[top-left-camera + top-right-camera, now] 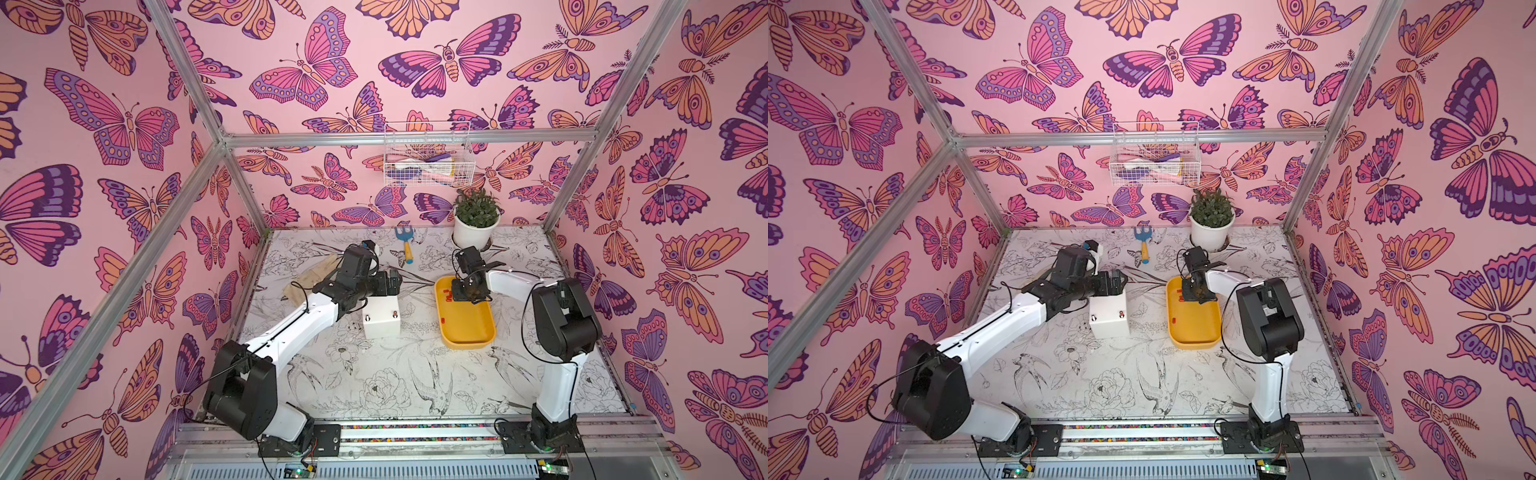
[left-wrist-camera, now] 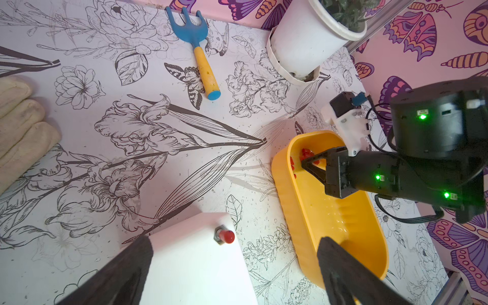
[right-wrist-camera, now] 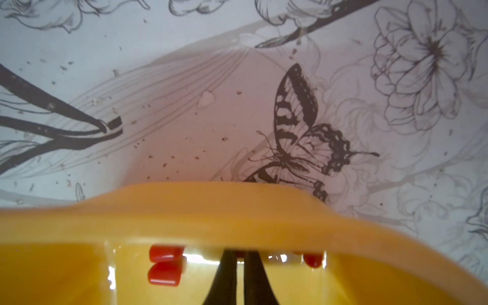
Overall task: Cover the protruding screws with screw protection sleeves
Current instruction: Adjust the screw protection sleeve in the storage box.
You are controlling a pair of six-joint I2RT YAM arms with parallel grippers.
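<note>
Black right gripper (image 3: 239, 254) stands at the far end of the yellow oval tray (image 3: 237, 211), fingers together. Tiny red rubbery sleeves (image 3: 165, 272) lie just beside its tips; whether one is pinched I cannot tell. Wide-open left gripper (image 2: 235, 245) is over the far edge of the white box (image 2: 190, 272), near a red-capped screw (image 2: 226, 235).

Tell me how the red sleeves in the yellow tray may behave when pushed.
The red sleeves are short and rounded, so they probably roll easily. Being tiny, they are likely very light. Their glossy surface may slip.
</note>
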